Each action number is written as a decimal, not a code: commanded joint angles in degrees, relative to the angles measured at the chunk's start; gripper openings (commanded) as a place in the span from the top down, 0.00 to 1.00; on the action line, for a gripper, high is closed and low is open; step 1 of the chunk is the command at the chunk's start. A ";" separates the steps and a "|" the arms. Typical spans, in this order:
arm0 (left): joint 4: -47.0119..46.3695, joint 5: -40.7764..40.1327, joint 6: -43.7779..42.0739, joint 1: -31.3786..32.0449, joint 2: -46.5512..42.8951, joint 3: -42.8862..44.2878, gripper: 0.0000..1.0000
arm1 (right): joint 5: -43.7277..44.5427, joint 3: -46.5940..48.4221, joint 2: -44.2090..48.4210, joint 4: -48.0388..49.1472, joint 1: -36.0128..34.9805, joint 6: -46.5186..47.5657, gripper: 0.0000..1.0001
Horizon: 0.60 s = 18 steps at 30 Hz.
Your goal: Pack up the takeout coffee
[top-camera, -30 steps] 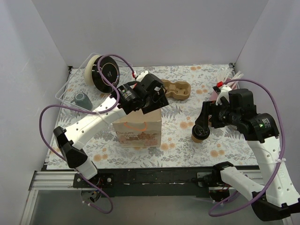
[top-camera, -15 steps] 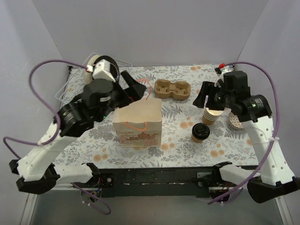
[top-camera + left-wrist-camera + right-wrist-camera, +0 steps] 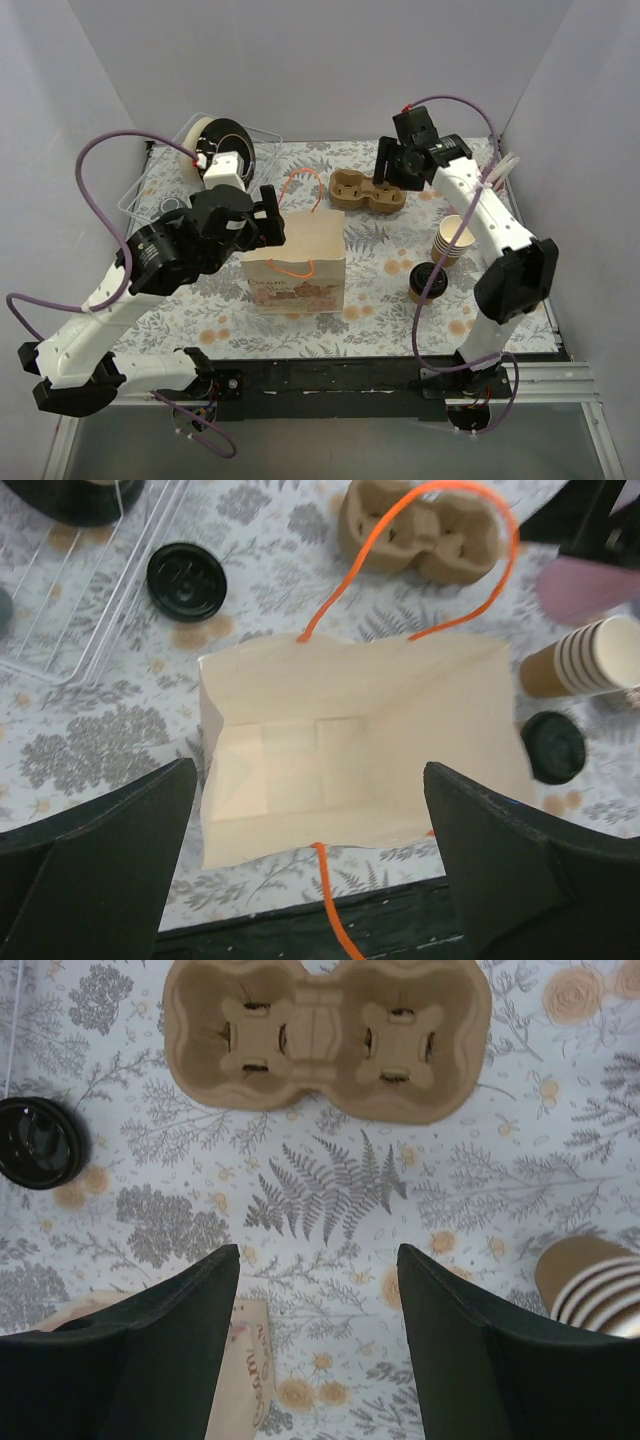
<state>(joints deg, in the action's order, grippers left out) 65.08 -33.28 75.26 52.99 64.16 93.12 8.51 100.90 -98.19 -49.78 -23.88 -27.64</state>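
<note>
The takeout coffee [image 3: 427,282], a small brown cup with a black lid, stands on the floral mat right of the open paper bag [image 3: 296,256]. Its lid shows in the left wrist view [image 3: 553,746]. The bag [image 3: 350,735] has orange handles and is empty inside. My left gripper [image 3: 267,214] is open and hovers over the bag's left side; in its own view [image 3: 315,880] the bag mouth lies between its fingers. My right gripper [image 3: 389,166] is open and empty above the brown two-cup carrier [image 3: 368,190], far from the coffee. Its wrist view [image 3: 318,1350] shows the carrier [image 3: 325,1035] ahead.
A stack of striped paper cups [image 3: 452,240] stands just behind the coffee. A loose black lid [image 3: 187,580] lies by a white wire dish rack at back left, which holds a grey-green mug [image 3: 172,205], a black bowl and a cream dish [image 3: 215,147]. Straws [image 3: 505,165] stand at far right.
My right gripper has left the coffee and swung back and left to above the cup carrier. My left gripper has drawn back left from over the bag's far edge. The coffee has not moved.
</note>
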 commanded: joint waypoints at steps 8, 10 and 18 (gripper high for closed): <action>11.74 -0.56 7.44 -0.17 -3.24 1.19 0.02 | 6.69 18.88 -21.76 4.78 -1.08 2.94 0.27; 10.16 -0.65 7.96 -0.17 -4.56 0.05 0.02 | 6.34 20.55 -24.40 5.74 -1.08 3.81 0.27; 14.19 -0.39 11.40 -0.17 -4.23 -1.63 0.02 | 8.97 21.88 -29.07 6.62 -1.08 6.10 0.28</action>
<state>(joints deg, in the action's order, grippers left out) 75.53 -33.04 84.73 52.99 58.50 91.57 14.20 119.79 -127.26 -45.15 -24.77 -23.29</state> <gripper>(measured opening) 0.982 0.726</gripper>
